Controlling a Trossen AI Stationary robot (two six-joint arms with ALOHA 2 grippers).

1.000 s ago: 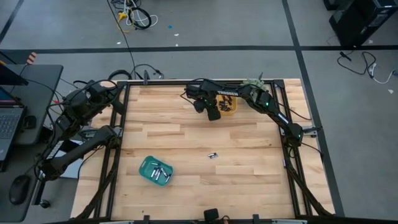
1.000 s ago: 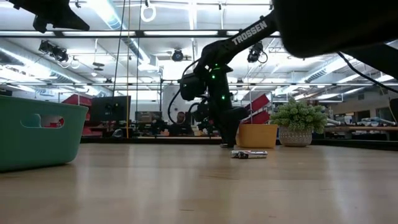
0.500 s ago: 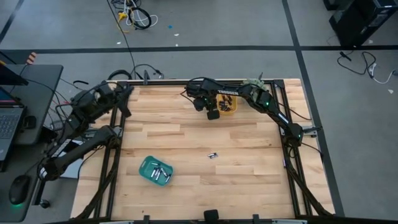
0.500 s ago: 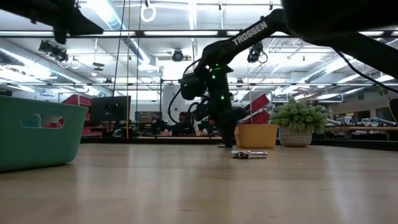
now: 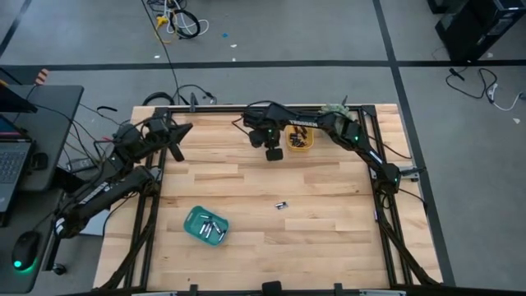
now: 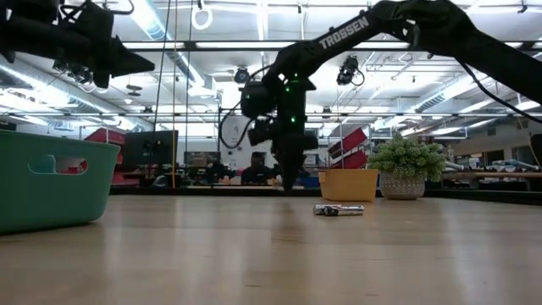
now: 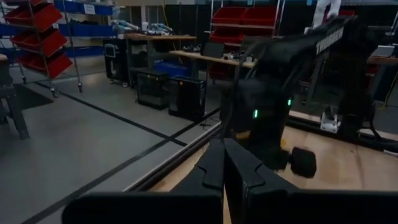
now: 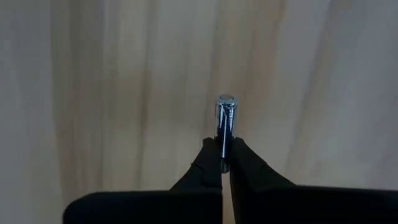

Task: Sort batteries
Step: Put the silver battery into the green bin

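Clamped in the right tool (image 8: 224,163) above the table (image 5: 246,177), a silvery battery (image 8: 225,118) is judged in transit, calling next for handover to the left tool; the left tool (image 7: 224,163) is held closed on nothing.

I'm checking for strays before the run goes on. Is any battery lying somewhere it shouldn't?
Yes: loose batteries lie on the bare table, outside both the green tray and the yellow tray. Another battery is held by the right gripper.
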